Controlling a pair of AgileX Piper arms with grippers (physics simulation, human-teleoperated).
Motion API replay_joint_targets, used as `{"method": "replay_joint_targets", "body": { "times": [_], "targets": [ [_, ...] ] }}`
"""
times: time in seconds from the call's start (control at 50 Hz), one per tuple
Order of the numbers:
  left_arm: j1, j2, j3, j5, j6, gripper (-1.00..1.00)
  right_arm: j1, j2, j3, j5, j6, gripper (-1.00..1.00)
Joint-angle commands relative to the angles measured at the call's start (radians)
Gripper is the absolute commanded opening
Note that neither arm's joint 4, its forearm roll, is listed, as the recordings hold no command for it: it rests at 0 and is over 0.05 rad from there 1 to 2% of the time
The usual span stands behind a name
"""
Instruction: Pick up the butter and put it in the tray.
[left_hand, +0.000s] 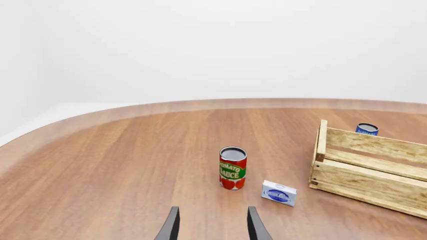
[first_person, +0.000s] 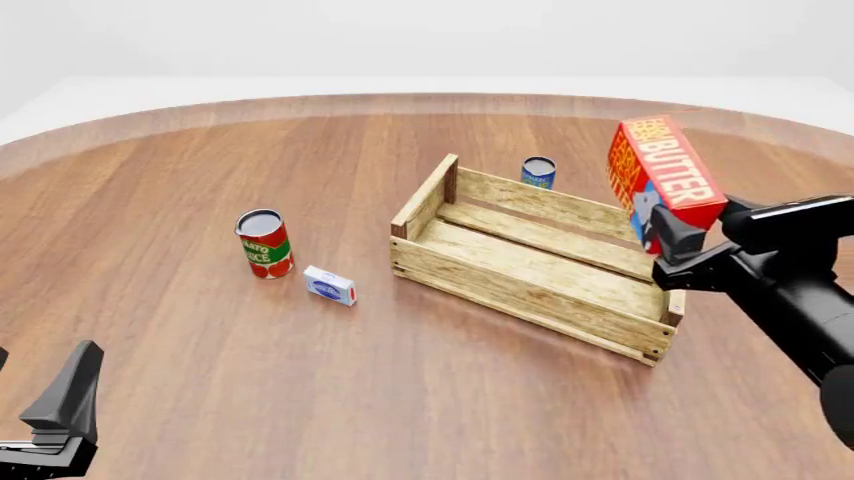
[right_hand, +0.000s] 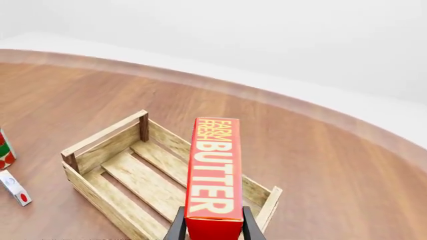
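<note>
front and right wrist show butter (first_person: 663, 172) lifted above tray (first_person: 441, 200).

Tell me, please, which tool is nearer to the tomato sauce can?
Left. The left tool sits open at the table's near edge, on the tomato sauce can's side; the right tool holds the butter above the tray.

The tray (first_person: 534, 262) sits mid-table (first_person: 400, 400), set at a slant, its near end to the right. A can (first_person: 538, 172) stands just behind its far side. Left of the tray stands a tomato can (first_person: 264, 243), with a small box (first_person: 328, 285) just beside it, between can and tray and a little nearer the camera. The butter (first_person: 661, 180) is held off the table in the right gripper (first_person: 674, 245), above the tray's right end. The left gripper (first_person: 60, 415) is at the near left, well apart from everything.
</note>
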Motion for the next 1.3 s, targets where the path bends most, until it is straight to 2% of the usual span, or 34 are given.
{"method": "replay_joint_targets", "body": {
  "times": [0.02,0.9,1.3],
  "targets": [
    [0.0,0.0,0.0,0.0,0.0,1.0,0.024,-0.003,-0.02,-0.001,0.018,-1.0],
    [0.0,0.0,0.0,0.0,0.0,1.0,0.077,0.103,-0.07,-0.033,0.029,-1.0],
    [0.0,0.0,0.0,0.0,0.0,1.0,0.099,0.201,-0.089,-0.094,0.05,-1.0]
  ]
}}
